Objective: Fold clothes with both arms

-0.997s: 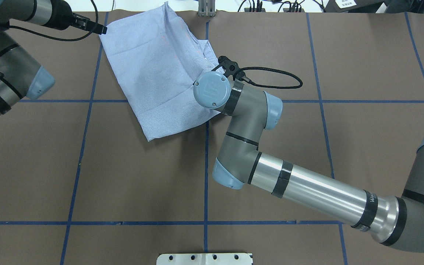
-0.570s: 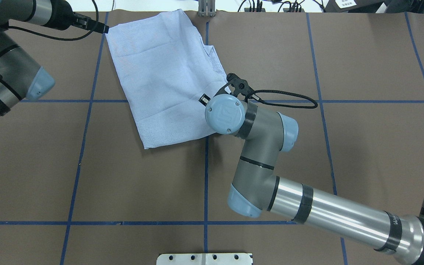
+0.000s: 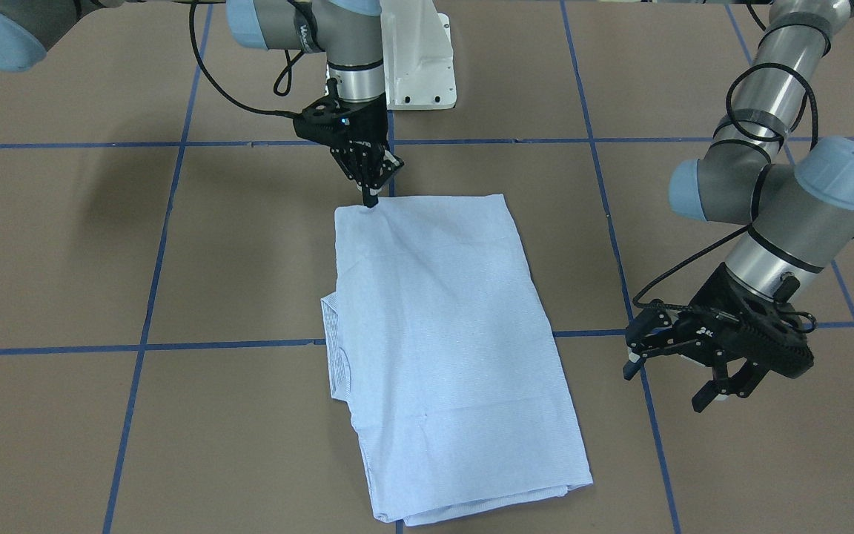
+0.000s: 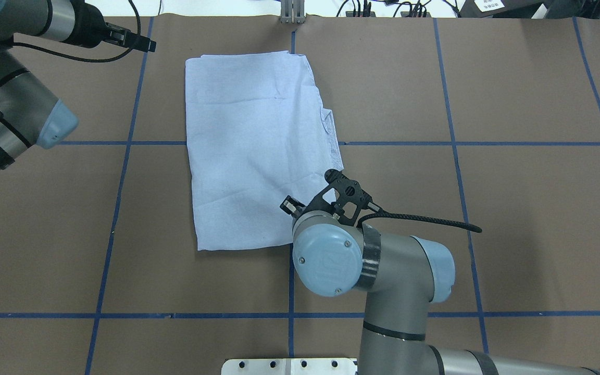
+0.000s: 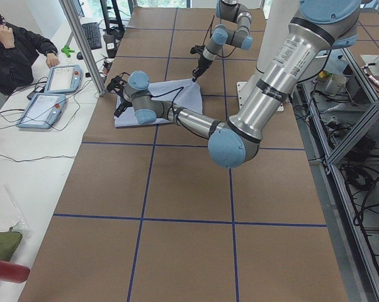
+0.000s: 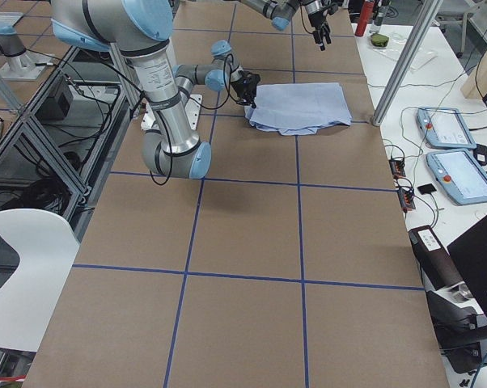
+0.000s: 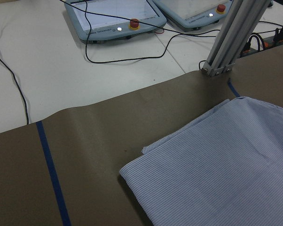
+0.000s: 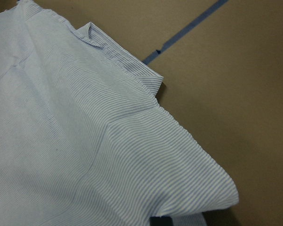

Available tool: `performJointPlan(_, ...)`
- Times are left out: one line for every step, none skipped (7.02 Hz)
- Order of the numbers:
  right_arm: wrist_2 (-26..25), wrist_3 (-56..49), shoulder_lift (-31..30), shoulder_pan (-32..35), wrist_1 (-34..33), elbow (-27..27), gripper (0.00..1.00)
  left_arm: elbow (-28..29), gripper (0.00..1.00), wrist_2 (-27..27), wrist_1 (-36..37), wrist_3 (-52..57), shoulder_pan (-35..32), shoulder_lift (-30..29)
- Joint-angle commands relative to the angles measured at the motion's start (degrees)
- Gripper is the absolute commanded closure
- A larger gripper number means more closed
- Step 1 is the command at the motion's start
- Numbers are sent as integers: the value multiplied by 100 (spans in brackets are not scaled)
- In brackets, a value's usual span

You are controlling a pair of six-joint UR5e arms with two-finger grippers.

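Front-facing view first: the shirt (image 3: 442, 326) lies folded into a long rectangle on the table (image 3: 101, 259), by the middle of the edge opposite the robot, crossing a blue tape line (image 3: 212, 345). The right gripper (image 3: 370, 194) points down at the corner nearest the base, its fingers pressed together on that corner as far as I can see. The left gripper (image 3: 666, 387) hangs beside the shirt's far end, jaws spread, holding nothing.

Overhead: the edges look fairly square, but a lower layer (image 4: 333, 133) pokes out on the right arm's side.

Right wrist camera: the pinched corner stands puffed above the cloth beneath. My call is to lower it flush, let go, then rise straight up so nothing drags.

Left wrist camera: the far corner lies flat, so that arm should keep clear.
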Motion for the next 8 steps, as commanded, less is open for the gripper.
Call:
performJointPlan(-89, -18, -148, -176, -163, 223, 100, -891, 0, 32, 70, -872, 448, 414)
performJointPlan(-97, -297, -174, -89, -154, 213, 17, -1505, 0, 59, 123, -1321, 764, 730)
performJointPlan(-80, -622, -166, 25, -128, 231, 0, -1920, 0, 59, 306, -1421, 880, 942)
performJointPlan(-27, -738, -166, 209, -93, 231, 0, -2238, 0, 129, 577, -1518, 1177, 1066)
performJointPlan(-18, -931, -166, 324, -66, 309, 0, -2606, 0, 373, 615, -1841, 1563, 1311)
performJointPlan(86, -1124, -305, 447, 395, 327, 0, -3115, 0, 880, 624, -2314, 2063, 1818)
performJointPlan(270, -1291, -620, 596, 904, 328, 0, -3459, 0, 1337, 624, -2675, 2433, 2267)
performJointPlan(376, -1423, -779, 728, 1136, 328, 0, -3454, 0, 2186, 624, -3236, 3011, 2393)
